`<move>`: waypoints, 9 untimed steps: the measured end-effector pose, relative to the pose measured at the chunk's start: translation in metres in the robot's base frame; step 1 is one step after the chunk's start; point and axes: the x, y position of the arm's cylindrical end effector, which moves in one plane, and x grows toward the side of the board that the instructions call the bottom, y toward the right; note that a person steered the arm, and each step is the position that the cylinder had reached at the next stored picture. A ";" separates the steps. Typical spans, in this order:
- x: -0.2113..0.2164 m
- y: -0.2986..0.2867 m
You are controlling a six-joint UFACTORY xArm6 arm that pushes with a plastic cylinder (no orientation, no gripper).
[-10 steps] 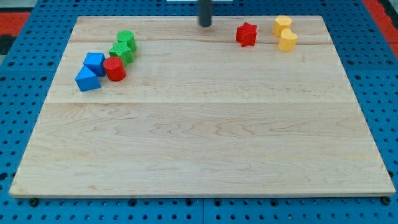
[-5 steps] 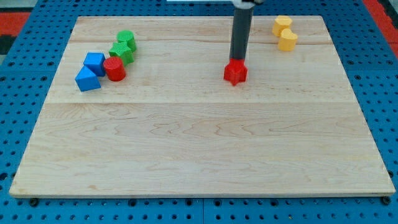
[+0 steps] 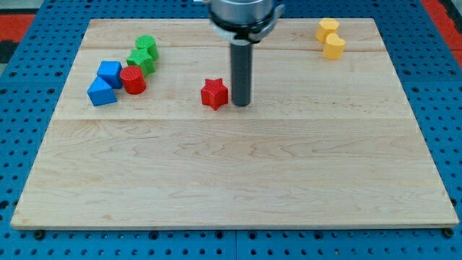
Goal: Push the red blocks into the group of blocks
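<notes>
A red star block (image 3: pixel 214 94) lies on the wooden board (image 3: pixel 231 166), left of the board's middle. My tip (image 3: pixel 240 104) stands just to its right, close beside it or touching. At the view's upper left sits a group: a red cylinder (image 3: pixel 133 79), a blue cube (image 3: pixel 110 72), a blue triangular block (image 3: pixel 101 92) and two green blocks (image 3: pixel 144 53). The red cylinder touches the blue cube and a green block. The red star is well apart from that group, to its right.
Two yellow blocks (image 3: pixel 330 37) sit together at the view's upper right, near the board's top edge. The board lies on a blue pegboard surface (image 3: pixel 29 108).
The red star has been pushed from the top right down and to the left, now left of centre. My tip has moved with it, from above it to its right side.
</notes>
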 end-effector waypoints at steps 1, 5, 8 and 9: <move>-0.001 -0.055; -0.111 -0.108; -0.141 -0.260; -0.092 -0.265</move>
